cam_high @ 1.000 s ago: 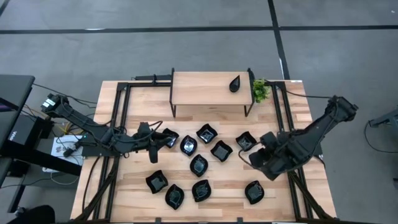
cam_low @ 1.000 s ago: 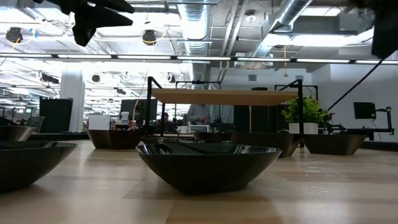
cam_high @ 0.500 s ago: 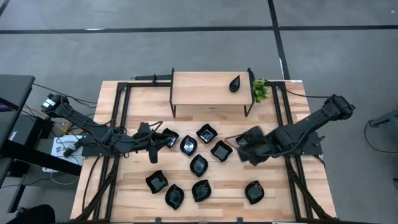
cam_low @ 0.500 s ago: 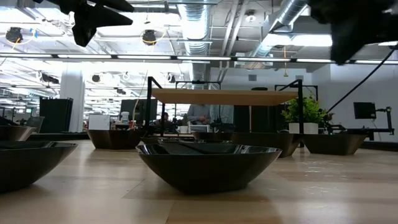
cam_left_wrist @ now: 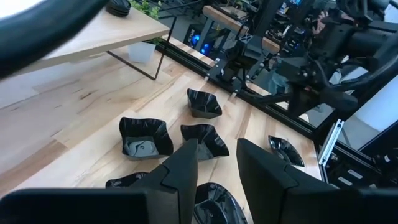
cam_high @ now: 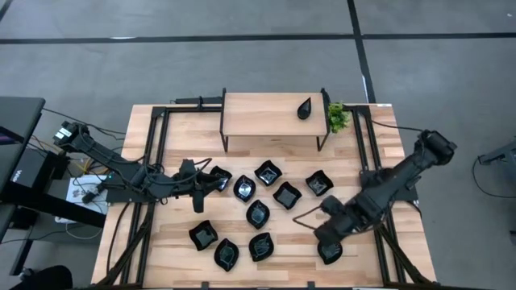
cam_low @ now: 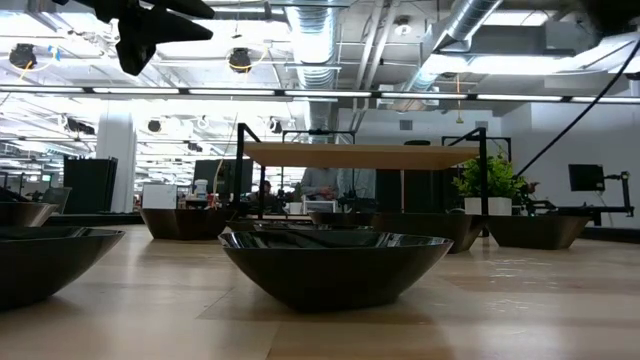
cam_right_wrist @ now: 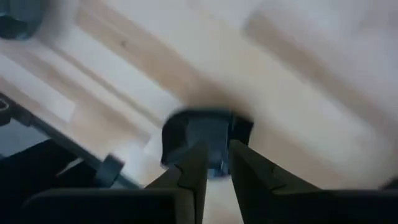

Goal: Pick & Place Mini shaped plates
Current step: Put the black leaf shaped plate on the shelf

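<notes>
Several glossy black mini plates (cam_high: 258, 213) sit flat on the wooden table, and one teardrop plate (cam_high: 304, 108) rests on the raised shelf (cam_high: 266, 114). My right gripper (cam_high: 324, 236) hovers, open by a narrow gap, over the near-right plate (cam_high: 330, 250). In the right wrist view this plate (cam_right_wrist: 205, 138) shows just beyond the fingertips (cam_right_wrist: 198, 163), blurred. My left gripper (cam_high: 211, 183) waits open at the table's left beside a plate (cam_high: 220, 179). The left wrist view shows it (cam_left_wrist: 216, 150) above several plates (cam_left_wrist: 203, 138).
A small green plant (cam_high: 337, 118) stands at the shelf's right end. Black frame rails (cam_high: 153, 161) run along the table's left and right sides. A large plate (cam_low: 333, 262) fills the low view's foreground. Bare wood (cam_high: 298, 234) lies between the near plates.
My right gripper swung toward the table's left, passing over the plate on the right of the middle row, then moved toward the near edge and now stands over the near-right plate. The plates have kept their places.
</notes>
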Tool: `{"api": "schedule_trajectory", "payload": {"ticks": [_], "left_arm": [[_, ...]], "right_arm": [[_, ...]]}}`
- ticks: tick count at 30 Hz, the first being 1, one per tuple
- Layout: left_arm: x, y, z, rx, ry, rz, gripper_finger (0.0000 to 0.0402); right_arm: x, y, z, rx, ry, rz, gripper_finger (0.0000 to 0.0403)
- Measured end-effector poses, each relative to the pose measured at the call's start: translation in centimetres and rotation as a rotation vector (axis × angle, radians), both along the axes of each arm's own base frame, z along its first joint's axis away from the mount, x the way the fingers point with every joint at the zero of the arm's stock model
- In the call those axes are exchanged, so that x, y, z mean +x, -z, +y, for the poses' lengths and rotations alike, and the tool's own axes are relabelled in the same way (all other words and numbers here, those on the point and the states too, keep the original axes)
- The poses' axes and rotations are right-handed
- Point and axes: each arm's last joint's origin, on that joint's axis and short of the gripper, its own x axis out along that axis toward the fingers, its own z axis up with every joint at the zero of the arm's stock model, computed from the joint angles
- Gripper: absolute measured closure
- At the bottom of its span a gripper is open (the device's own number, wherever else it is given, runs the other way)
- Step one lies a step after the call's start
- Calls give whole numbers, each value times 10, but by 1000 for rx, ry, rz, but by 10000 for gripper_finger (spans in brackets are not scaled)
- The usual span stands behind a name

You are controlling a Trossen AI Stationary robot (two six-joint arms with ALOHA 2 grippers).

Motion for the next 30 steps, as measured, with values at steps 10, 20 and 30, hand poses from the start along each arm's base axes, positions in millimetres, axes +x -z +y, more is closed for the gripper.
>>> {"api": "schedule_trajectory", "payload": {"ticks": [10,20,30], "left_arm": [[0,0,0,3,0,1,289],[0,0,0,3,0,0,289],[0,0,0,-1,-1,-1,289]], "right_arm": [[-35,1,33,8,217,3,293],[-49,43,40,64,288,-30,271],[-55,79,31,70,300,-48,279]]}}
